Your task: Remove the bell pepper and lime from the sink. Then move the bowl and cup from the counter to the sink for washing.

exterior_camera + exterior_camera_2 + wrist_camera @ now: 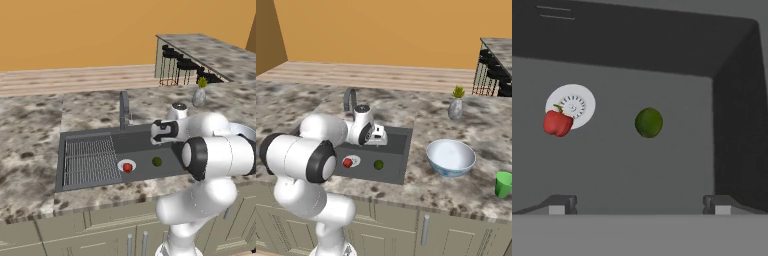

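my jaws are spread wide, empty, so the gripper (639,204) hangs above the dark grey sink (662,45), ready for the dark green lime (648,122) and glossy red bell pepper (557,123) beside the white drain.

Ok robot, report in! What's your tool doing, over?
Tool open, empty, above the sink. Bell pepper on the drain ring, lime beside it, both untouched. Bowl and cup waiting on counter. Nothing blocking.
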Robot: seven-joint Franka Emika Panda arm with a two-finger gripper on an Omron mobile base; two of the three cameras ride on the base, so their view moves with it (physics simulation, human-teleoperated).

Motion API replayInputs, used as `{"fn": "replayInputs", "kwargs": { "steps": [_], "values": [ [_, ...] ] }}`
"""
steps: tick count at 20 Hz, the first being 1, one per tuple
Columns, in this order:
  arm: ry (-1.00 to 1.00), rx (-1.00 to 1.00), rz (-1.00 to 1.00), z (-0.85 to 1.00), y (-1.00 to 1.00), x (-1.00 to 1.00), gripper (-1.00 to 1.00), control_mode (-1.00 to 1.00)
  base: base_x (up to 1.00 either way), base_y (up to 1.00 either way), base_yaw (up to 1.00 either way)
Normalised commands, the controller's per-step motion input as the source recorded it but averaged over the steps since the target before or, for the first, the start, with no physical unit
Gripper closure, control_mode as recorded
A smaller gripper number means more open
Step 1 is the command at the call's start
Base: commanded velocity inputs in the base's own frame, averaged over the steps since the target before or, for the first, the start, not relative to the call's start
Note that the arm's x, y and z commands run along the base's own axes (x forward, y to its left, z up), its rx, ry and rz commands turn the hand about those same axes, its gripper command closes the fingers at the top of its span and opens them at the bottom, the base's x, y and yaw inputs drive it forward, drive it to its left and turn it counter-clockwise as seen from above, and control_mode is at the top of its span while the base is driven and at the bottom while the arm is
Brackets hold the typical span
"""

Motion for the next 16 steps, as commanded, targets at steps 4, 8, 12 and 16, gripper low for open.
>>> {"fn": "replayInputs", "kwargs": {
  "steps": [4, 8, 12, 16],
  "values": [
    [0.0, 0.0, -0.03, -0.16, 0.0, 0.19, -1.0, -1.0, 0.0, 0.0, 0.0],
    [0.0, 0.0, -0.02, -0.15, 0.0, 0.18, -1.0, -1.0, 0.0, 0.0, 0.0],
    [0.0, 0.0, -0.03, -0.15, 0.0, 0.18, -1.0, -1.0, 0.0, 0.0, 0.0],
    [0.0, 0.0, -0.02, -0.14, 0.0, 0.17, -1.0, -1.0, 0.0, 0.0, 0.0]
  ]
}}
